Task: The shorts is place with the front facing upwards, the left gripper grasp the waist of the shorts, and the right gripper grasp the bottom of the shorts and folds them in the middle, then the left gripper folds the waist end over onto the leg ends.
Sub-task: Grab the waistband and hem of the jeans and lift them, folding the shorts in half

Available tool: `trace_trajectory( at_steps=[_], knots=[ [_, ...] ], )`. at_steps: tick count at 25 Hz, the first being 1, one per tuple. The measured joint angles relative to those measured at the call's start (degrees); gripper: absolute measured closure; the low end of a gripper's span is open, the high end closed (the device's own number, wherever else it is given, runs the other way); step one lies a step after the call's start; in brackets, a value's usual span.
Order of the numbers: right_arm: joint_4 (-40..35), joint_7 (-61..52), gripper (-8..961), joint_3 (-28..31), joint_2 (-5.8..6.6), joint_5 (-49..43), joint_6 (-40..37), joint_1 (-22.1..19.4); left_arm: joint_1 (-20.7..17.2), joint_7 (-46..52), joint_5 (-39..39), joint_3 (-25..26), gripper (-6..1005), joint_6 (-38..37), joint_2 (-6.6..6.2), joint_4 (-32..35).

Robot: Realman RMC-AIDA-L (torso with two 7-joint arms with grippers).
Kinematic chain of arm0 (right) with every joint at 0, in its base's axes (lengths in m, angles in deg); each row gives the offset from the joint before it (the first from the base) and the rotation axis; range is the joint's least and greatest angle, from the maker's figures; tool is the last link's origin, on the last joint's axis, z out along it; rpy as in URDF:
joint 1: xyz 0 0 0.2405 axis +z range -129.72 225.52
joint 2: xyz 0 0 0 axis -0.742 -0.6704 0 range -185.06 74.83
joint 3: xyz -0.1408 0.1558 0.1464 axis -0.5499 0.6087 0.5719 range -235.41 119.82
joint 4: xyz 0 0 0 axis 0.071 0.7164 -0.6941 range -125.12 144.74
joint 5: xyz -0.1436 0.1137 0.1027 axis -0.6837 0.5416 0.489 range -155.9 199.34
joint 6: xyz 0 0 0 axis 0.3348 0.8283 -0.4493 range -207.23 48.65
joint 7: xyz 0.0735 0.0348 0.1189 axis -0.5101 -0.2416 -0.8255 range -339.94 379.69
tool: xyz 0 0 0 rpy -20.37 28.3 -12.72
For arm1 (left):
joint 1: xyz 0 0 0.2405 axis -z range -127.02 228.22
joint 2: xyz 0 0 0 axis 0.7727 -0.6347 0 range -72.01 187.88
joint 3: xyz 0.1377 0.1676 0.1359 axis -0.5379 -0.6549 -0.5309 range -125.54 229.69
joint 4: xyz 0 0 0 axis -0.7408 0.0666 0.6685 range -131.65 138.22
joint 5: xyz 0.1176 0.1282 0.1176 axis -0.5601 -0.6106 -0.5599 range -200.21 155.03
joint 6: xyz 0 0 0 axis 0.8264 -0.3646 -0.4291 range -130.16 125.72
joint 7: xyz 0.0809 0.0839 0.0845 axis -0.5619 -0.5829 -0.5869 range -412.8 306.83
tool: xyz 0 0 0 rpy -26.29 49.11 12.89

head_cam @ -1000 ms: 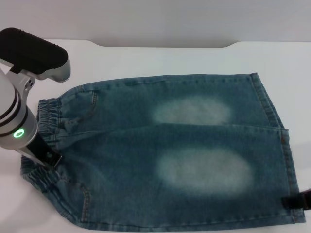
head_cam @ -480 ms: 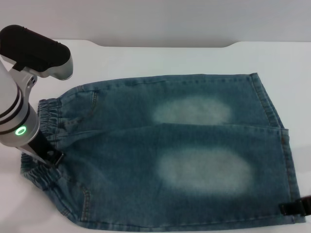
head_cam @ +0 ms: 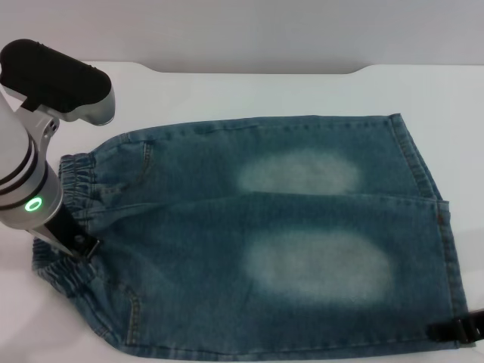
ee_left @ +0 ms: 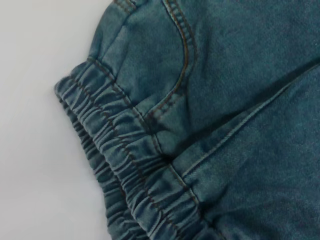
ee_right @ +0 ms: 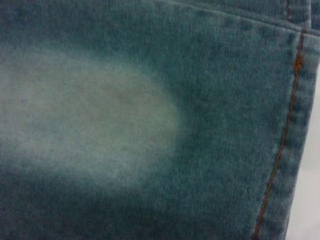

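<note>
The blue-green denim shorts (head_cam: 265, 242) carry two pale, washed-out oval patches, one on each leg, in the middle of the head frame. Orange-brown stitching runs along the straight hemmed leg ends (ee_right: 280, 145) and the curved pocket seam (ee_left: 185, 60). The ruffled elastic waist (ee_left: 125, 170) is the same faded teal. The white table (head_cam: 249, 94) is plain. At the left edge, the silver arm with black bands (head_cam: 23, 181) shows a green ring light (head_cam: 32, 204).
</note>
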Motion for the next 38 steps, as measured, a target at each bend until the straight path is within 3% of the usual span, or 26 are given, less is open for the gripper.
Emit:
trace_trajectory(
  at_steps=[4, 9, 20, 23, 32, 38],
  knots=[
    [-0.15, 0.93, 264, 0.28, 0.13, 0.29, -0.10, -0.09, -0.25, 0.00, 0.00, -0.37, 969, 0.03, 0.02, -0.07],
    [-0.10, 3.31, 508, 1.45, 0.22, 3.69, -0.23, -0.35, -0.29, -0.13, 0.00, -0.42, 969, 0.07, 0.02, -0.27],
    [-0.50, 4.83, 739, 1.26, 0.36, 3.96, -0.26, 0.02, -0.07, -0.14, 0.00, -0.04, 969, -0.31, -0.05, -0.11],
    [-0.51, 5.24, 951, 1.23, 0.33, 4.03, -0.25, 0.04, -0.05, -0.13, 0.00, -0.01, 969, -0.54, -0.05, 0.09],
    [1.50, 6.30, 949, 3.12, 0.35, 4.71, -0.24, 0.29, 0.03, 0.24, 0.00, 0.02, 968, -0.65, 0.00, -0.14],
    [5.94, 8.28, 946, 9.84, 0.32, 8.33, 0.08, 0.00, 0.03, 0.64, 0.00, 0.22, 968, -1.09, 0.03, -0.61]
  ],
)
